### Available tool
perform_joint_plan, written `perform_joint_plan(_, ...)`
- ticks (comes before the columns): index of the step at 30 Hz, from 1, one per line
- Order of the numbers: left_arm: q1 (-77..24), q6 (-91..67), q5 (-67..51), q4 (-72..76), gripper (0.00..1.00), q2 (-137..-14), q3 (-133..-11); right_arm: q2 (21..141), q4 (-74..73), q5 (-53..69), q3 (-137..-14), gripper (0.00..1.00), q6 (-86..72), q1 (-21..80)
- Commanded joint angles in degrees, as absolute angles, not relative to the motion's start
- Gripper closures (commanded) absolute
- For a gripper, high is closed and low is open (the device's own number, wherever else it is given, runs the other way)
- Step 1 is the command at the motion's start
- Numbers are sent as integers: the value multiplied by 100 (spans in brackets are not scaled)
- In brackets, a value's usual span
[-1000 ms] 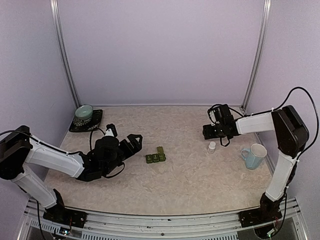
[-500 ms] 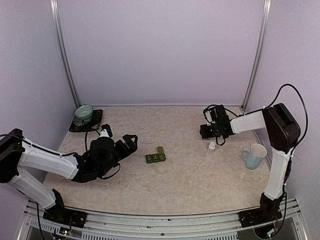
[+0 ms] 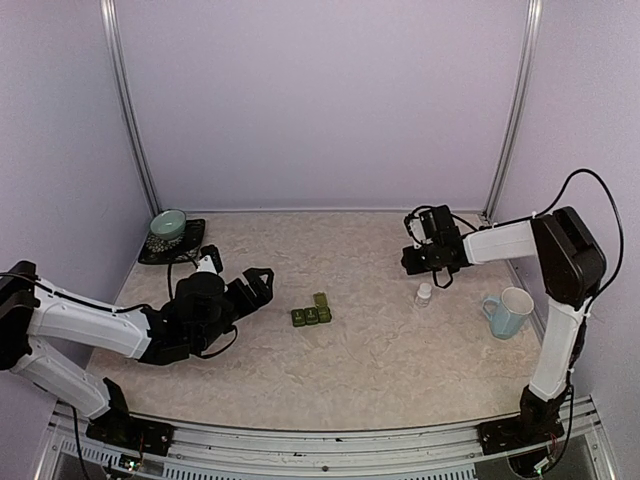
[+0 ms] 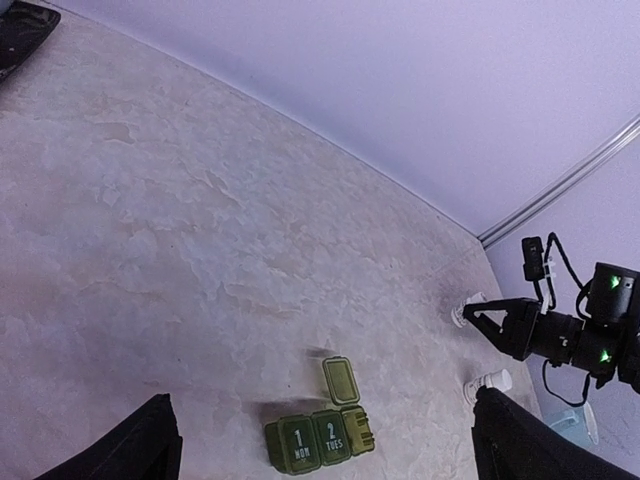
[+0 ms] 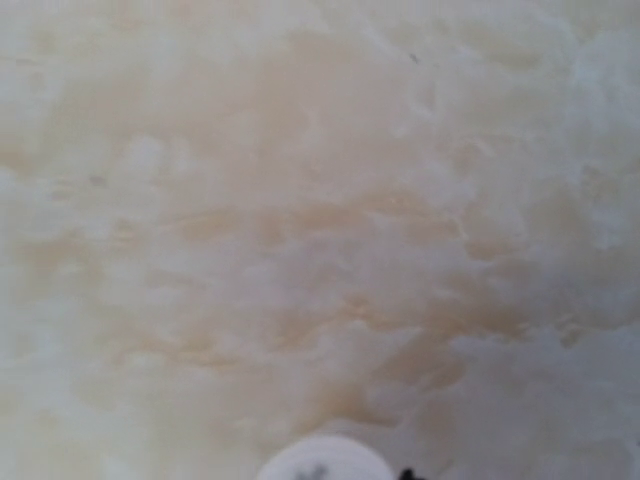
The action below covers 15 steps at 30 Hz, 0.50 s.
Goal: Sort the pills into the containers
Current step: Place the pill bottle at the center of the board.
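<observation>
The dark green strip of three joined square containers [image 3: 311, 314] lies near the middle of the beige marbled tabletop [image 3: 360, 360]. Its right-end lid is flipped up toward 12 o'clock and the other two are shut. At its 9 o'clock, apart from it, hangs the left gripper [image 3: 253, 283], fingers spread wide. At 3 o'clock stands a small white bottle [image 3: 424, 294], with a pale blue mug [image 3: 510, 311] beyond. The right gripper [image 3: 410, 262] is at the bottle's 12 o'clock; its fingers are nearly closed. A pale green bowl [image 3: 167, 224] on a black tray [image 3: 185, 245] sits at 10 o'clock. Since a second ago the left gripper has drawn back toward 9 o'clock, and the right one has edged toward 9.
</observation>
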State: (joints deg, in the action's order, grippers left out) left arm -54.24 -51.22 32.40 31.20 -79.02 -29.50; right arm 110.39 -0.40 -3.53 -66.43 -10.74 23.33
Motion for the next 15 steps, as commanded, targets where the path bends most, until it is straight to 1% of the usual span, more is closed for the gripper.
perform_joint_plan(1, -5560, -4574, 3301, 2990, 1, -7617, -2930, 10216, -586, 191, -6923, 85, -704, 2793)
perform_joint_plan(3, -5612, -4466, 3437, 2779, 1, -7453, -2918, 9895, -880, 233, -6880, 84, -548, 3114)
perform_joint_plan(8, -5694, -4209, 3425, 2396, 1, -6823, -2748, 9366, -1008, 97, -6312, 84, -187, 4009)
perform_joint_plan(11, -5757, -3964, 3277, 2168, 1, -6477, -2680, 9185, -997, 0, -5953, 84, 0, 4694)
perform_joint_plan(15, -5852, -4077, 3565, 1443, 1, -5902, -2558, 9166, -902, -183, -5580, 84, 150, 5267)
